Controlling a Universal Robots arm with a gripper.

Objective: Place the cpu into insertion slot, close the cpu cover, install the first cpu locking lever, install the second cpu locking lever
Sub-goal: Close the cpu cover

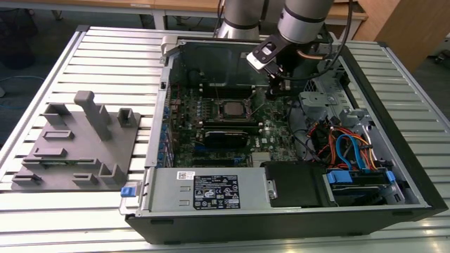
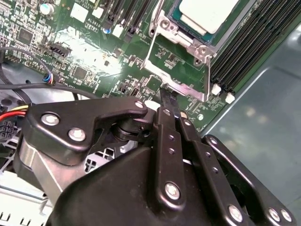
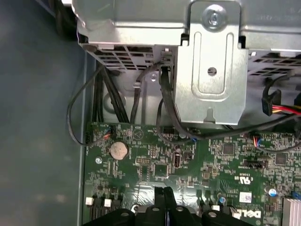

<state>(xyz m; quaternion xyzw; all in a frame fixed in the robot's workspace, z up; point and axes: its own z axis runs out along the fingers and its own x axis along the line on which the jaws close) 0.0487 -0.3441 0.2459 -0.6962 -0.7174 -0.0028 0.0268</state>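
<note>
The cpu (image 2: 209,12) lies with its silvery top up in the insertion slot (image 2: 165,24) on the green board; the exterior view shows it mid-board (image 1: 232,109). The cpu cover (image 2: 176,85), a thin silver frame, stands tilted open off the slot's edge, and green board shows through its window. My gripper (image 2: 167,92) is shut with nothing between its black fingers. Its tips sit right at the cover's free edge; I cannot tell whether they touch. In the exterior view the gripper (image 1: 272,87) hangs above the board, just beside the slot toward that view's right.
Long black memory slots (image 2: 244,47) run beside the socket. A metal drive cage (image 3: 211,70) with black cables (image 3: 80,113) borders the board. The grey power supply box (image 1: 207,190) fills the case front. A grey fixture tray (image 1: 77,142) lies at the exterior view's left.
</note>
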